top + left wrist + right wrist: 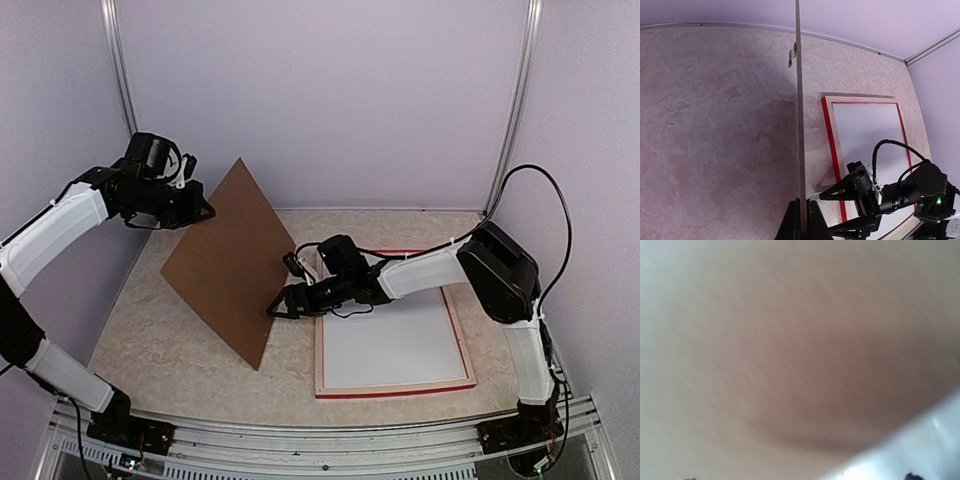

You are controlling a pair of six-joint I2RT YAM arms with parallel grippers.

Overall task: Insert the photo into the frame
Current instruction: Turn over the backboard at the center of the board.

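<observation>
Its jaws clenched on the upper edge of a brown board (235,260), the left gripper (203,212) holds the sheet up at a tilt toward 9 o'clock on the table (150,350). The frame (395,390) lies flat toward 4 o'clock, a white sheet (395,340) filling its opening. The right gripper (284,303) is at the frame's 9 o'clock edge, jaws spread wide and empty. The right wrist view is only blur.

A brown board (235,260) stands tilted, its lowest corner down on the beige marbled table (150,350), at 9 o'clock from the middle. A small metal hook (792,54) sits on its face. At 3 o'clock from the board a white sheet (395,345) lies flat.
</observation>
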